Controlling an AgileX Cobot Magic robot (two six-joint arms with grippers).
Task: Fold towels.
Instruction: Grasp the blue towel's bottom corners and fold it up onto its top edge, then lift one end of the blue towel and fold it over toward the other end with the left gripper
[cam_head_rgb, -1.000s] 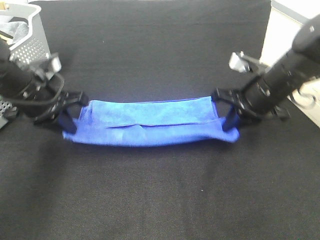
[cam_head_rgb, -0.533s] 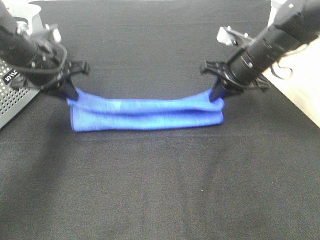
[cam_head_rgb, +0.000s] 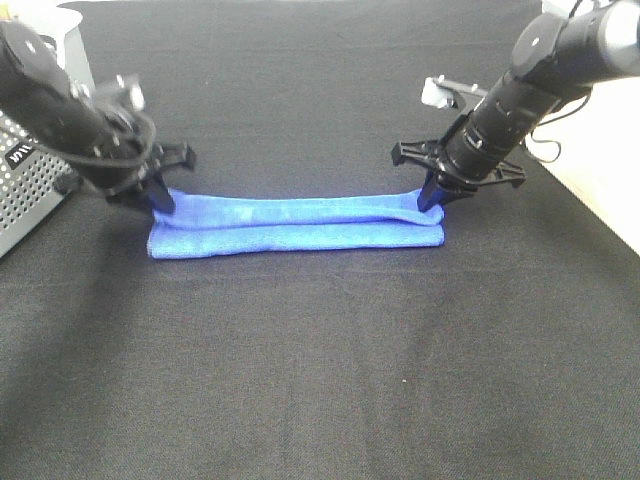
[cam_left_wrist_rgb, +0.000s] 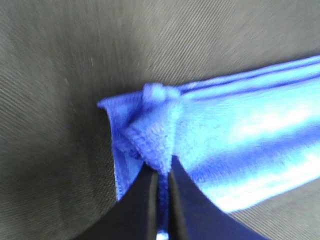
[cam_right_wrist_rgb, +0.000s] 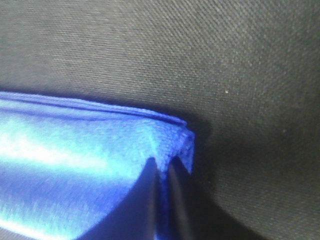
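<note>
The blue towel (cam_head_rgb: 295, 225) lies as a long folded strip on the black surface (cam_head_rgb: 320, 380), a little toward 12 o'clock from the middle of the high view, running from 9 o'clock to 3 o'clock. The left gripper (cam_head_rgb: 160, 203) pinches its 9 o'clock end and the right gripper (cam_head_rgb: 430, 203) its 3 o'clock end, each with jaws nearly together on a small pucker of cloth. The risk, I think, is that an arm lifts away before its jaws release fully, so the cloth drags and the fold opens or goes crooked.

The towel (cam_head_rgb: 300, 226) is royal blue, the table cover (cam_head_rgb: 320, 380) black, the basket (cam_head_rgb: 25, 195) perforated grey.
</note>
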